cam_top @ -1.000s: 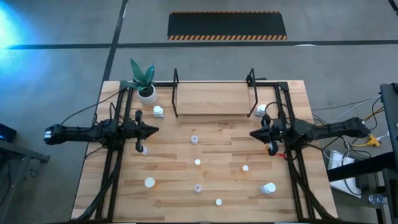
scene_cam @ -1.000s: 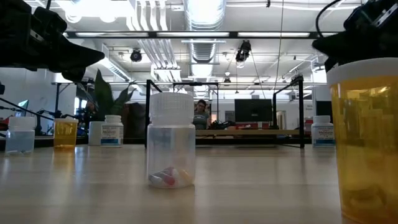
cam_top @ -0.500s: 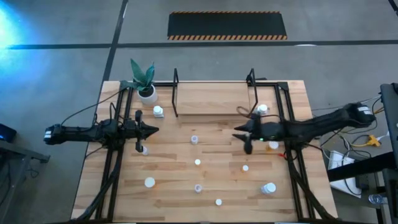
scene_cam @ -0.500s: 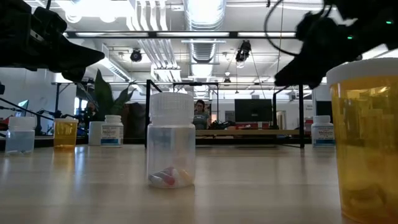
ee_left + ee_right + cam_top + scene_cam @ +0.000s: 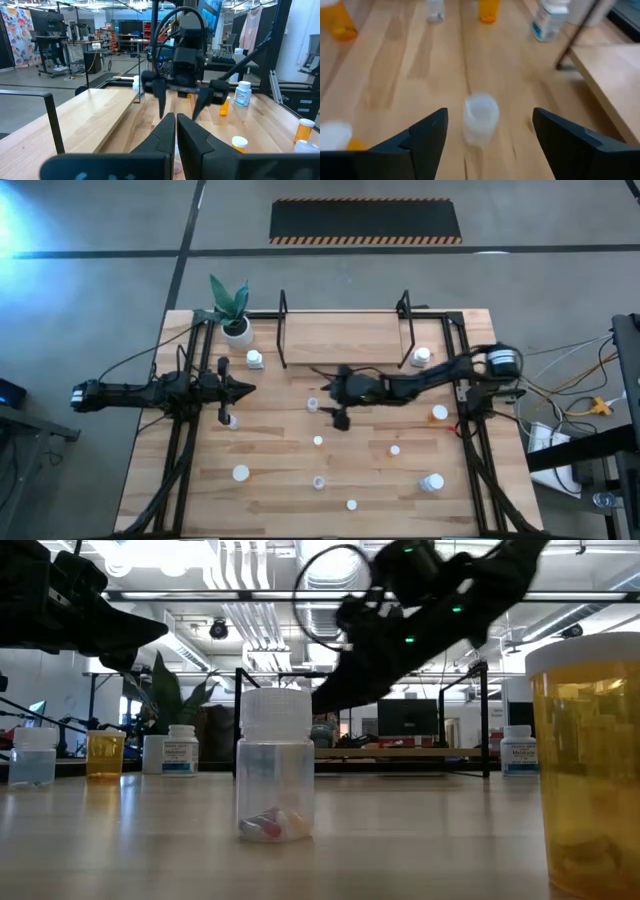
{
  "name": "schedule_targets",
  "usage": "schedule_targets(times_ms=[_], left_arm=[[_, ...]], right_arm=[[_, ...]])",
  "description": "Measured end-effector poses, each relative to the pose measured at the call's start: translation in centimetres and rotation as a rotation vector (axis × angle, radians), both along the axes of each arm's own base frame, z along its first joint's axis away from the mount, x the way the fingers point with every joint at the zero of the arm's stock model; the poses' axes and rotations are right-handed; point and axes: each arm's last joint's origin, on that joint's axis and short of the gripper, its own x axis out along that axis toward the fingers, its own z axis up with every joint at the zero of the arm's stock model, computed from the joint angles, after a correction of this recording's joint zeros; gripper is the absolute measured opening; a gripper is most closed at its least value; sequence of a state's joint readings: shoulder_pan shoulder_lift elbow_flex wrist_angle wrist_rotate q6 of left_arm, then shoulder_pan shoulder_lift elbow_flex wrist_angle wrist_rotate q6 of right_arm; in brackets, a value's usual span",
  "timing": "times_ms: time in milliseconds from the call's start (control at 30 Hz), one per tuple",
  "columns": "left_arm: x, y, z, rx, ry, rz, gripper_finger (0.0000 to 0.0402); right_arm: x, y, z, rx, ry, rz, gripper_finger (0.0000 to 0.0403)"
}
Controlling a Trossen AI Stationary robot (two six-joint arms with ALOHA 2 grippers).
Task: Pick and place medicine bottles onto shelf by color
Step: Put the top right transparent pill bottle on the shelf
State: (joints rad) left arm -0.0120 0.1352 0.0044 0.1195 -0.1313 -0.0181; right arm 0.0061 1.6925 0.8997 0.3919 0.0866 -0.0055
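Small white-capped medicine bottles stand on their bases across the table. A pale clear one (image 5: 313, 403) (image 5: 481, 118) stands near the middle. My right gripper (image 5: 331, 398) (image 5: 487, 142) is open, reaching in from the right. It points slightly downward at this bottle, which stands just ahead of its fingertips, untouched. My left gripper (image 5: 247, 389) (image 5: 176, 131) is shut and level over the table's left side, holding nothing. The shelf (image 5: 345, 340), a light board in a black wire frame, stands at the far edge.
Orange bottles (image 5: 439, 413) (image 5: 394, 450) stand to the right. White ones (image 5: 255, 360) (image 5: 421, 356) flank the shelf. More bottles (image 5: 240, 473) (image 5: 319, 481) (image 5: 432, 482) stand toward the near edge. A potted plant (image 5: 237, 328) is at the far left corner.
My right gripper has swept from the table's right side toward its middle, stretching out over the table, and has opened its fingers on the way. It now stands just right of the pale clear bottle. No bottle has moved.
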Motion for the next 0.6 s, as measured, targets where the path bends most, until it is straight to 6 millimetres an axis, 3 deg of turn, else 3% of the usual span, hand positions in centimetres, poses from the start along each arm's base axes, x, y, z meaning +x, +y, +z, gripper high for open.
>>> schedule_targets(times_ms=[167, 333, 600], left_arm=[[0.0, 0.0, 0.0, 0.0, 0.0, 0.0, 0.0], [0.0, 0.0, 0.0, 0.0, 0.0, 0.0, 0.0], [0.0, 0.0, 0.0, 0.0, 0.0, 0.0, 0.0]], right_arm=[[2.6, -0.6, 0.1, 0.028, 0.075, -0.015, 0.0286], [4.4, -0.5, -0.4, 0.044, 0.124, 0.022, 0.0259], [5.2, -0.7, -2.2, 0.044, 0.206, -0.018, 0.0212]])
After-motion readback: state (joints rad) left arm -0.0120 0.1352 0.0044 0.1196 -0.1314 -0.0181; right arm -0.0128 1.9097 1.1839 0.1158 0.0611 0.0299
